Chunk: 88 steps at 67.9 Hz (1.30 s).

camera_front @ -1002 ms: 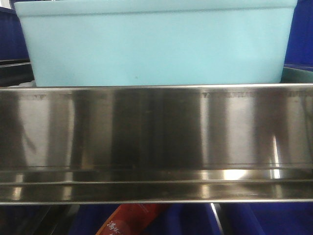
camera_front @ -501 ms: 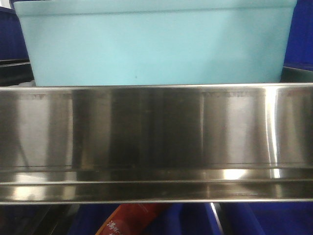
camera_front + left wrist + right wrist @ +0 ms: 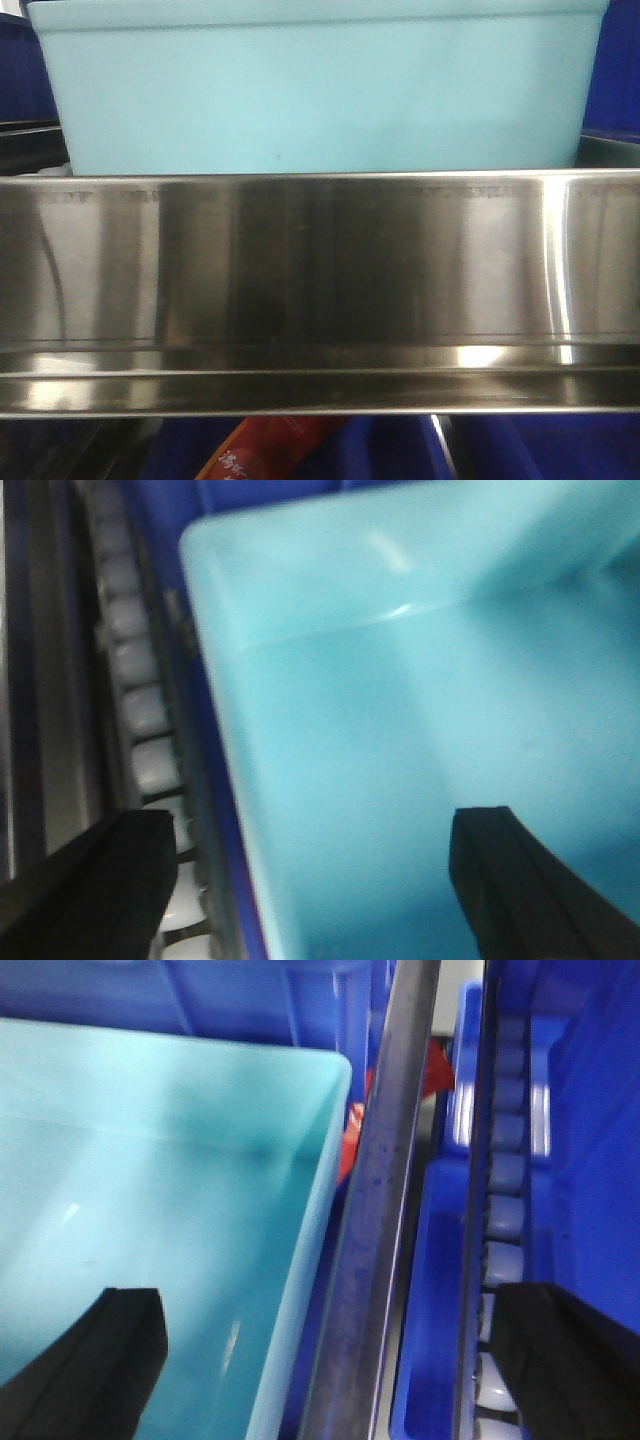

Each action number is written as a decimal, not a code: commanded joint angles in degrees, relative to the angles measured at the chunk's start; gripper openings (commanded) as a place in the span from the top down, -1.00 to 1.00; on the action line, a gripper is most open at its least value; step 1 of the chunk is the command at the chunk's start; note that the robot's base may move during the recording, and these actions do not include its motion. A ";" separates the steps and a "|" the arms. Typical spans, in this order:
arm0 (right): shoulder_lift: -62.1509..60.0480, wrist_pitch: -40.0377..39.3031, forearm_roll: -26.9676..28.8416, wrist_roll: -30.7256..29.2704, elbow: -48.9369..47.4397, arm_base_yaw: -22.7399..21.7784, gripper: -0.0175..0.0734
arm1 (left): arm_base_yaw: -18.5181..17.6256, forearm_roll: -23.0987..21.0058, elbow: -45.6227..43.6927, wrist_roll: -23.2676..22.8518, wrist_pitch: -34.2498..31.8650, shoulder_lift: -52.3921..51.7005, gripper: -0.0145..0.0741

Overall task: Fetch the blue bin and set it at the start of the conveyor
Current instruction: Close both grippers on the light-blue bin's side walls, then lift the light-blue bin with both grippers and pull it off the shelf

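The blue bin (image 3: 320, 95) sits on the stainless steel shelf (image 3: 320, 270), just behind the shelf's shiny front rail, and fills most of the upper part of the front view. Dark blue crates (image 3: 20, 70) show at both of its sides, and more blue plastic lies under the shelf, beside a red packet (image 3: 270, 450) with printed characters.

The left gripper (image 3: 310, 880) is spread wide across the bin's left wall. One black finger (image 3: 100, 880) is outside, over a row of white rollers (image 3: 150, 765), and the other is inside, over the bin's pale floor. Whether either finger touches the plastic cannot be told, as this view is blurred.

The right gripper (image 3: 330, 1360) is likewise spread apart across the bin's right wall. Its inner finger (image 3: 110, 1360) is above the tub's interior. Its outer finger is beyond a grey metal rail (image 3: 375, 1190), over a second row of rollers (image 3: 505, 1210) next to a dark blue crate wall (image 3: 600, 1110). Neither gripper is clamped on anything
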 commanded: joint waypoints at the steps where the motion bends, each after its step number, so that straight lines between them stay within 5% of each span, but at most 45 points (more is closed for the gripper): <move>1: 3.57 0.42 -0.74 0.52 -1.35 0.18 -0.61 | 0.26 2.12 -0.54 -1.14 0.65 1.89 -0.36; 41: 17.26 -3.82 -0.29 0.52 -1.47 3.55 -0.60 | 3.68 0.23 -0.54 -1.36 0.29 9.85 -0.32; 49: 17.63 -3.82 -0.29 0.52 -1.47 3.55 -0.33 | 3.68 0.23 -0.54 -2.40 0.17 9.85 -0.07; 63: 17.63 -3.23 -0.29 0.52 -1.47 3.55 0.79 | 3.68 0.23 -0.43 -2.40 -0.88 9.85 0.92; 66: 17.63 -3.23 -0.29 0.52 -1.47 3.55 0.98 | 3.68 0.23 -0.43 -2.40 -0.96 9.85 0.92; 88: 13.76 -0.94 -0.29 0.61 -1.47 3.55 0.95 | 2.79 -0.02 -0.43 -2.40 0.07 6.10 0.92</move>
